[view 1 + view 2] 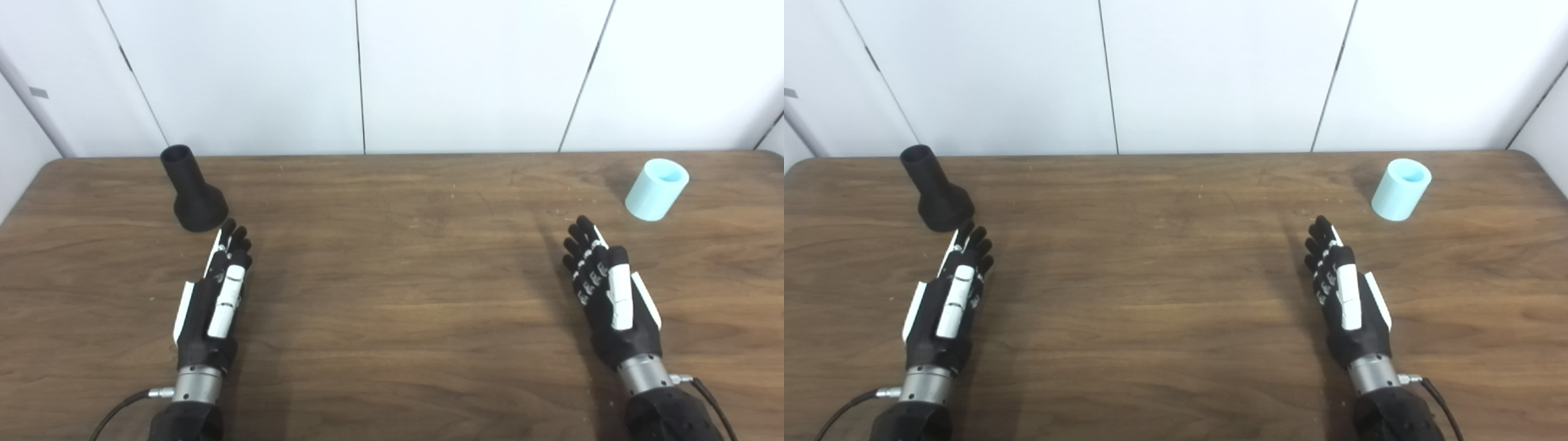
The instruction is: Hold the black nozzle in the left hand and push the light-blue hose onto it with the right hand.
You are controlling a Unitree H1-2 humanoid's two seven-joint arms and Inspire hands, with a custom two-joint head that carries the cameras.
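Note:
The black nozzle [193,190] stands upright on its wide base at the far left of the wooden table [392,294], narrow end up. A short light-blue hose piece [656,189] stands upright at the far right. My left hand [215,294] hovers open above the table just in front of the nozzle, fingertips close to its base, holding nothing. Over on the right, my right hand [606,288] hovers open above the table, a short way in front and left of the hose, holding nothing.
White wall panels [392,73] rise right behind the table's far edge. A thin cable [116,410] runs from the left wrist, another cable [713,404] from the right wrist.

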